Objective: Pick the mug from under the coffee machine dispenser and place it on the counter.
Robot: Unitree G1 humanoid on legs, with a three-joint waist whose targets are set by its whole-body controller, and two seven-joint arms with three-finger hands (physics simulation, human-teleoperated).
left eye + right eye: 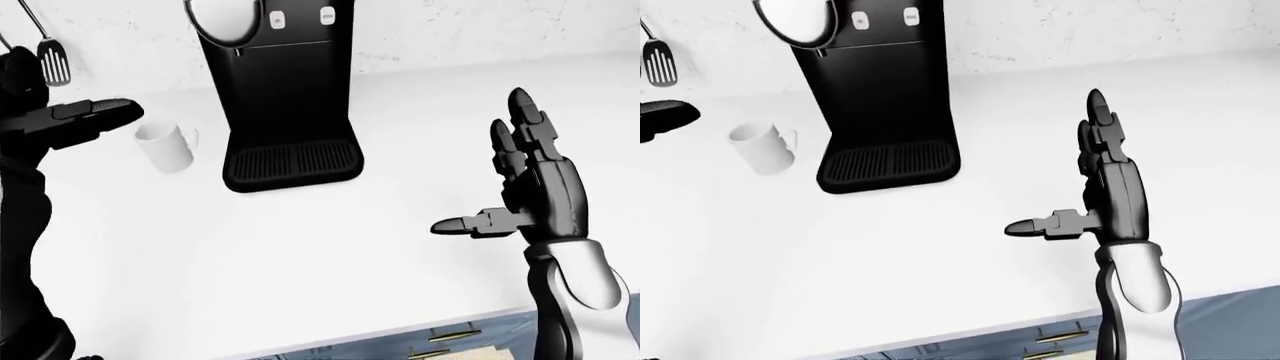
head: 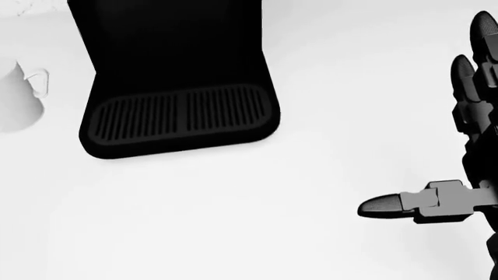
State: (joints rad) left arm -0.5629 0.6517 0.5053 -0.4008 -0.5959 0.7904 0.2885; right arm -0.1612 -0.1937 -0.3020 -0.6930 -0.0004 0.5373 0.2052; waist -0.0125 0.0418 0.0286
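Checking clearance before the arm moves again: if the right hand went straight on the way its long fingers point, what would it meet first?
Probably nothing near. The black three-finger right hand points up the view, over bare white counter, toward the pale speckled wall. The black coffee machine stands off to its left. Depth is unclear.

Bare counter (image 1: 300,255) lies open below the coffee machine (image 1: 285,90); mug (image 1: 168,145) stands just left.
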